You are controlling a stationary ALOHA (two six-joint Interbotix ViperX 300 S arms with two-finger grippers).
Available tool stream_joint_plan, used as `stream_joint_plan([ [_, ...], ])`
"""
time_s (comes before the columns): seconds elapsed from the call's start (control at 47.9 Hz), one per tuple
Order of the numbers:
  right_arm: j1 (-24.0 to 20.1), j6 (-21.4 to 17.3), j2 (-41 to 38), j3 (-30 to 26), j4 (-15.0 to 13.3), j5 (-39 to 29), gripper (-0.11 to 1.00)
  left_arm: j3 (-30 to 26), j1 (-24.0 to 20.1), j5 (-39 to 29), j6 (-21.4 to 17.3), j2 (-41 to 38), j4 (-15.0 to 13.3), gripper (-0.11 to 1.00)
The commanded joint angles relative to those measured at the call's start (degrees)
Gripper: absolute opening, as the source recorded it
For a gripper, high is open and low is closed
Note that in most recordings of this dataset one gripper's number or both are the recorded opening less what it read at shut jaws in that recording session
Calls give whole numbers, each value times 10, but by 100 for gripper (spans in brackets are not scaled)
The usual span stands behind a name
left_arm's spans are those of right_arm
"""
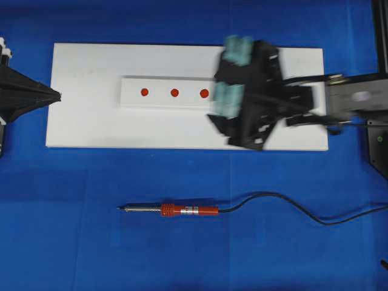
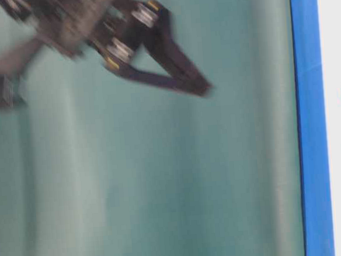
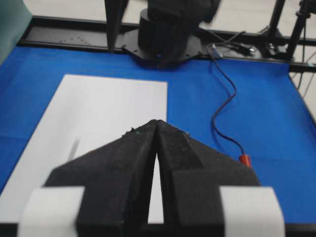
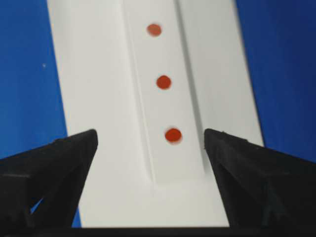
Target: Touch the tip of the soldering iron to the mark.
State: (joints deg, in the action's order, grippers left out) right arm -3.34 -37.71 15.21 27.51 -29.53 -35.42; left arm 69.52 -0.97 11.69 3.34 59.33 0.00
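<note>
One soldering iron (image 1: 182,210) lies flat on the blue table cover (image 1: 73,230), its thin grey tip pointing to the left of the overhead view and its single black cord (image 1: 291,206) curling away to the right edge. No gripper touches it; it sits well apart from the white board (image 1: 79,121) farther up the frame.

On that board rests one raised white block (image 1: 130,94) carrying three red dots in a row. The mark (image 1: 174,93) is the middle one, flanked by one outer dot (image 1: 144,92) to the left and another outer dot (image 1: 204,93) to the right.

Two arms are in the scene. The right gripper (image 1: 233,76), blurred, hangs over the board's right half, near the block's right end; its jaws stand wide apart and hold nothing. Its wrist camera looks down between two black fingers (image 4: 54,163) spread to either side of the block, with all three dots in line between them and the mark (image 4: 164,82) in the centre.

The left gripper (image 1: 59,95) is at the board's left edge, its two black fingers pressed together to a point and empty. Its wrist view shows the closed fingers (image 3: 128,163) over the board, with the iron's orange-red handle end (image 3: 244,160) and cord just visible at right.

The table-level view shows one blurred black gripper (image 2: 206,90) high against a green backdrop (image 2: 163,193).
</note>
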Motion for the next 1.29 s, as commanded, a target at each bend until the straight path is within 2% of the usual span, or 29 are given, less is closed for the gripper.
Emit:
stream_joint_plan([
  [0.0, 0, 0, 70, 25, -3, 4, 84, -7, 1, 4, 1, -2, 1, 0],
  [0.292, 3, -1, 271, 132, -4, 5, 84, -7, 1, 4, 1, -2, 1, 0],
  [0.543, 4, -1, 378, 206, -9, 6, 84, -7, 1, 3, 1, -2, 1, 0],
  [0.877, 4, -3, 440, 282, -8, 28, 84, -7, 1, 3, 1, -4, 2, 0],
  [1.274, 4, -3, 466, 315, -5, 28, 84, -6, 1, 4, 1, -4, 1, 0],
])
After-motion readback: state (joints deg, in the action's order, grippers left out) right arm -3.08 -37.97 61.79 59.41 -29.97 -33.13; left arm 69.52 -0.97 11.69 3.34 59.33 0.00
